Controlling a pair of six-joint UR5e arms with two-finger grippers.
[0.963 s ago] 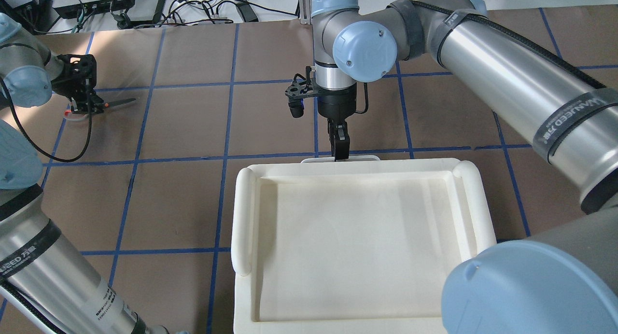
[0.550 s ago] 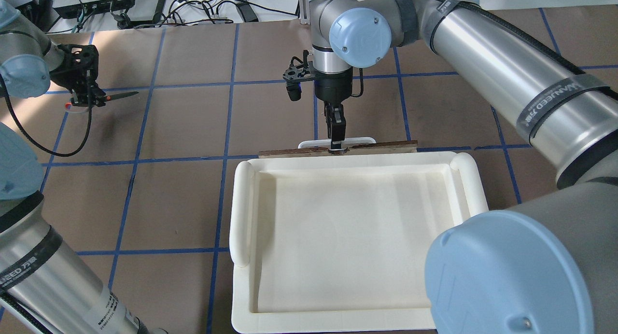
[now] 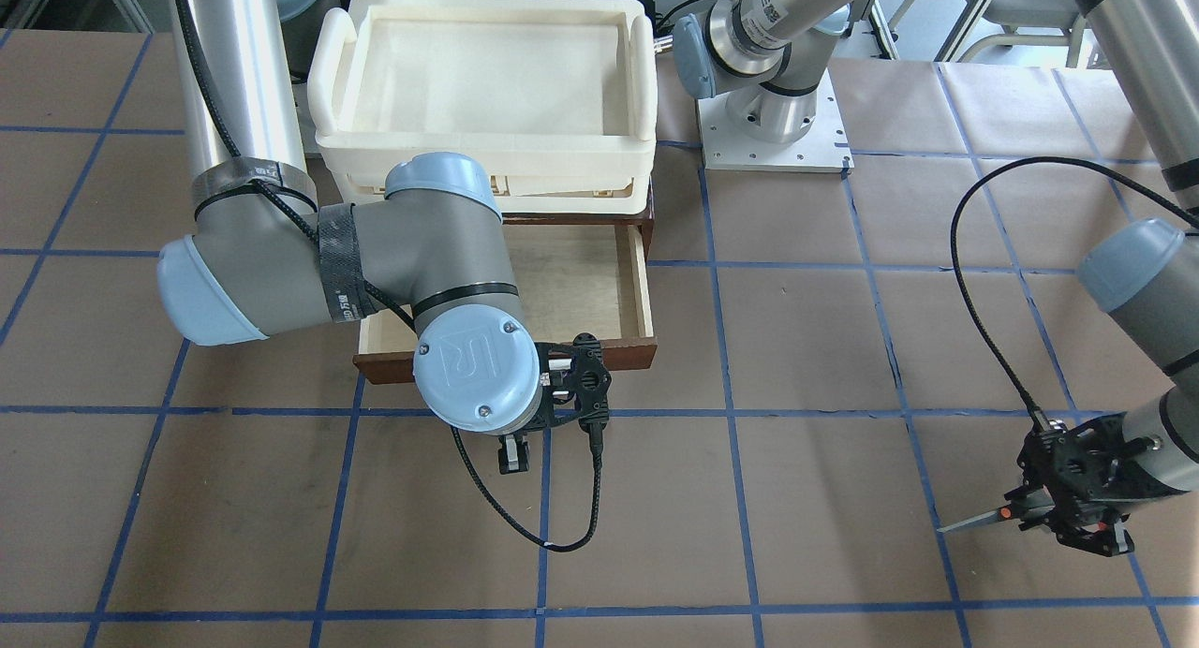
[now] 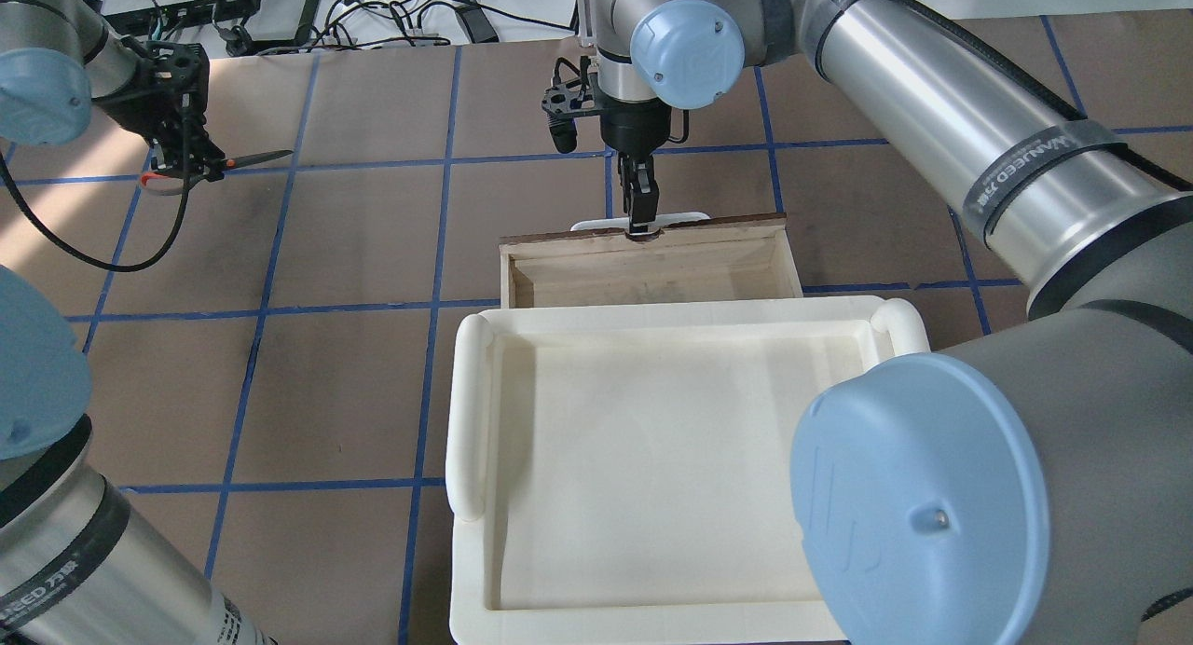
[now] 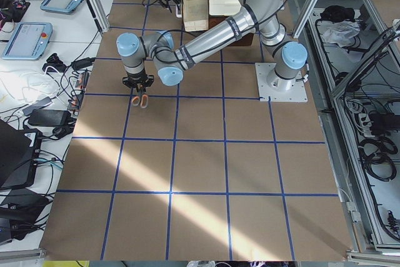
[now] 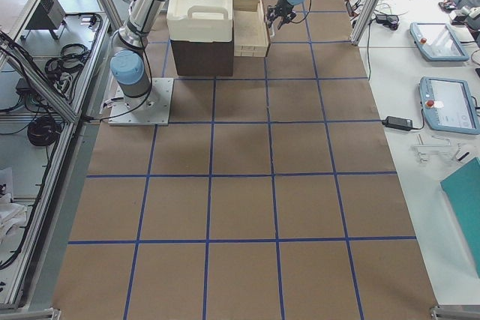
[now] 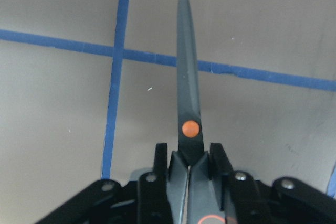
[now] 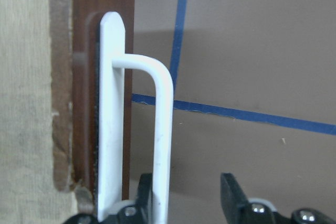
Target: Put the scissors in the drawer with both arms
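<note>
My left gripper (image 4: 183, 158) is shut on the scissors (image 4: 250, 158) at their handles and holds them above the table at the far left. The dark blades and orange pivot dot point away from the fingers in the left wrist view (image 7: 188, 93). The scissors also show in the front view (image 3: 979, 521). My right gripper (image 4: 639, 218) is at the drawer's white bar handle (image 4: 676, 219). In the right wrist view the handle (image 8: 163, 129) stands between the spread fingers (image 8: 233, 192), against the left one. The drawer (image 4: 652, 274) is pulled out, with its plywood interior bare.
A cream-white plastic tray (image 4: 466, 412) sits on top of the brown cabinet, behind the drawer opening. The table is brown paper with blue tape lines. The left arm's base plate (image 3: 773, 133) is beside the cabinet. Cables and electronics lie beyond the far edge.
The right gripper has pulled the handle away from the cabinet, and the drawer has slid out from shut to open. The left gripper has lifted the scissors off the table.
</note>
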